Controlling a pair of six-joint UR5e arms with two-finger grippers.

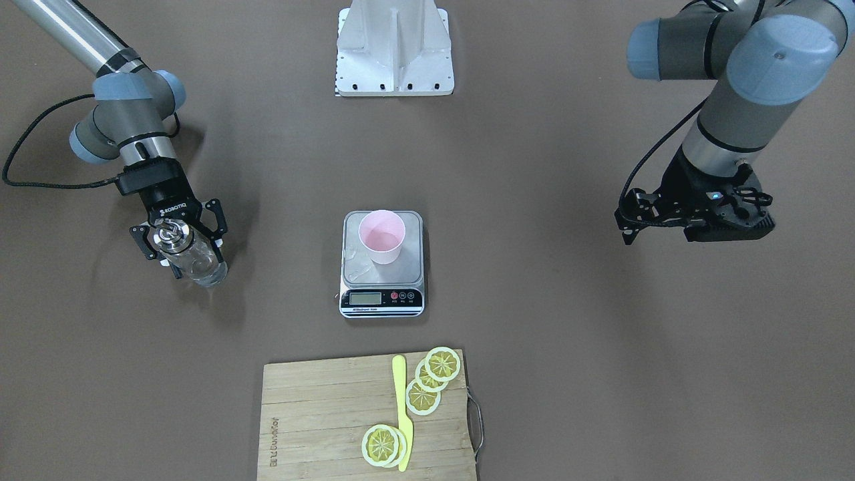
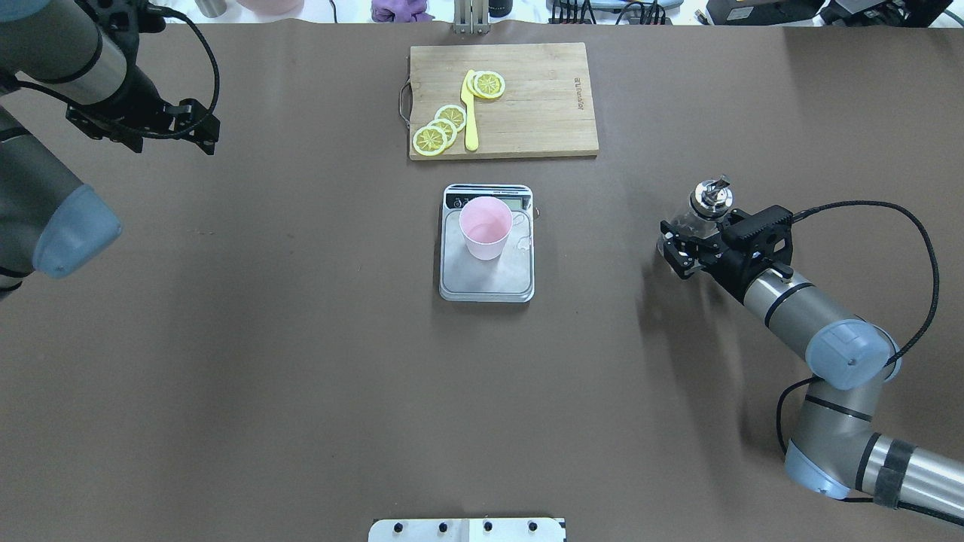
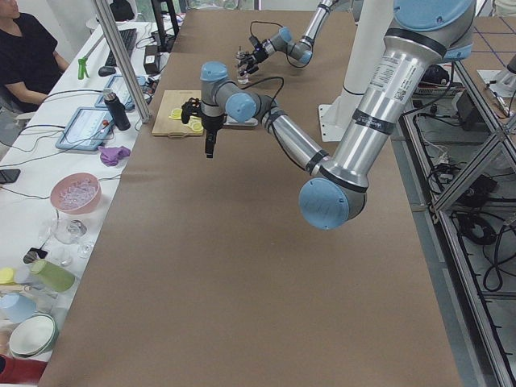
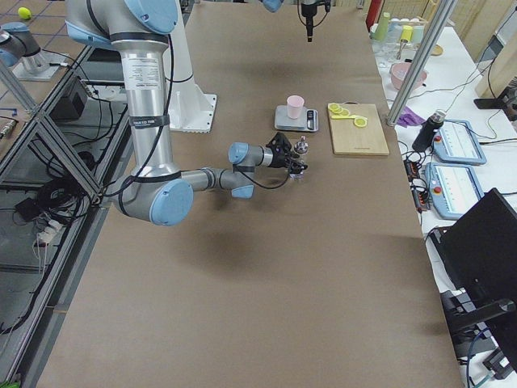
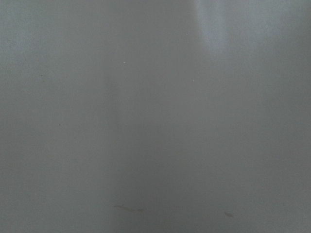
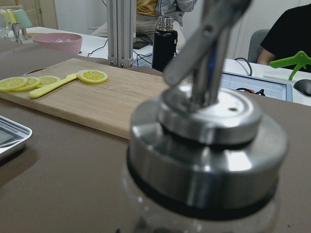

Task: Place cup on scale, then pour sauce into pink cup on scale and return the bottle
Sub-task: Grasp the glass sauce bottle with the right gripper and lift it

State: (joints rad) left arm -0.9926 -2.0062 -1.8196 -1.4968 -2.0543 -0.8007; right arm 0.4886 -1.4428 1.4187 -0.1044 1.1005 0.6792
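Observation:
The pink cup (image 1: 381,235) stands upright on the steel scale (image 1: 409,268), towards its back left in the overhead view (image 2: 486,226). My right gripper (image 1: 182,242) is closing on the glass bottle (image 1: 202,268), which is upright at table level far to the scale's right in the overhead view (image 2: 712,197). Its metal cap and spout fill the right wrist view (image 6: 209,145). Clear liquid shows in the bottle's body. My left gripper (image 1: 698,217) is open and empty. It is raised above the table, far from the scale (image 2: 143,132).
A wooden cutting board (image 1: 320,414) with lemon slices (image 1: 442,364) and a yellow knife (image 1: 403,414) lies beyond the scale. Clear droplets (image 1: 354,267) sit on the scale platform beside the cup. The white robot base plate (image 1: 394,47) is at the near edge.

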